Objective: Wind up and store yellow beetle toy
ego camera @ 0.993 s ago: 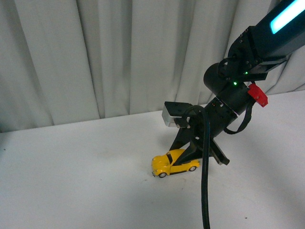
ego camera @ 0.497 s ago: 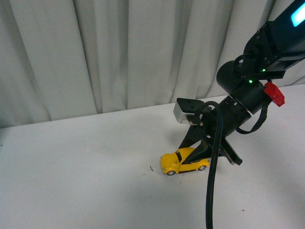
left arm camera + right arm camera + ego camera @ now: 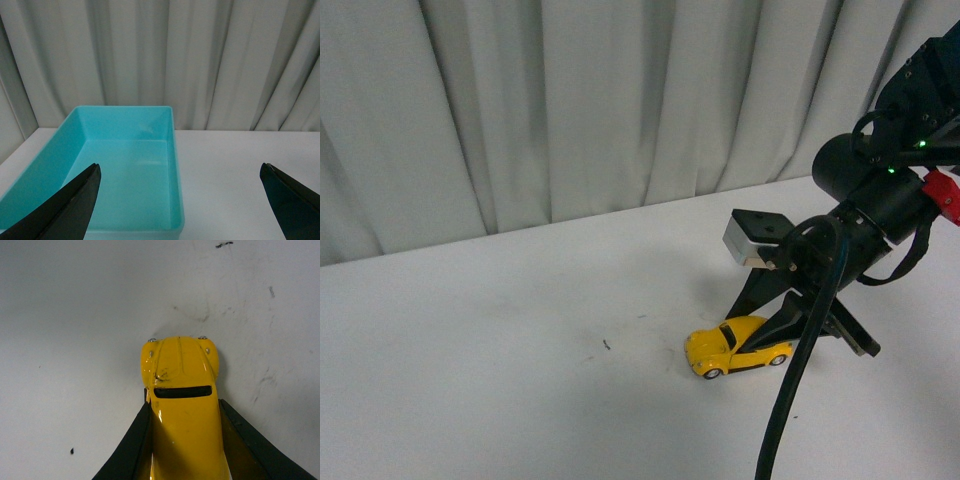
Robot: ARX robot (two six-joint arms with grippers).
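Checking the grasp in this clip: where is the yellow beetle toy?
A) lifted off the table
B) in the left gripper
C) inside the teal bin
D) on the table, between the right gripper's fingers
D: the yellow beetle toy sits wheels-down on the table, flanked on both sides by the right gripper.

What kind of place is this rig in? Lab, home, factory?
Most likely a lab or a staged data-collection booth. A plain white table stands against a pale pleated curtain used as a backdrop. The items in view look like props: a yellow beetle toy and an empty turquoise bin.
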